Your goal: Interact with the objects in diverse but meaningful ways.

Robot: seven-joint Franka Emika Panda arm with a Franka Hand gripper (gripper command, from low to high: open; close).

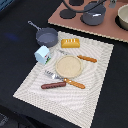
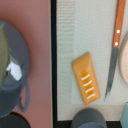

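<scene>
The ridged yellow-orange bread loaf [image 1: 70,43] lies at the far edge of the cream placemat [image 1: 95,90]; in the wrist view [image 2: 87,78] it lies slanted on the mat. The grey long-handled pan [image 1: 46,36] sits on the dark table beside the mat, and its rim shows in the wrist view [image 2: 89,119]. The pale blue carton [image 1: 42,54] stands upright at the mat's edge on the exterior view's left. The red-brown sausage [image 1: 53,85] lies near the mat's front. The silver fish is out of view. No gripper fingers show in the exterior view.
A round tan plate [image 1: 68,66] sits mid-mat, with an orange-handled knife [image 1: 86,58] [image 2: 118,30] and fork [image 1: 67,80] beside it. A pink board [image 1: 107,30] at the back holds a grey pot [image 1: 93,15] [image 2: 12,65], with dark burner discs and a bowl [image 1: 123,18].
</scene>
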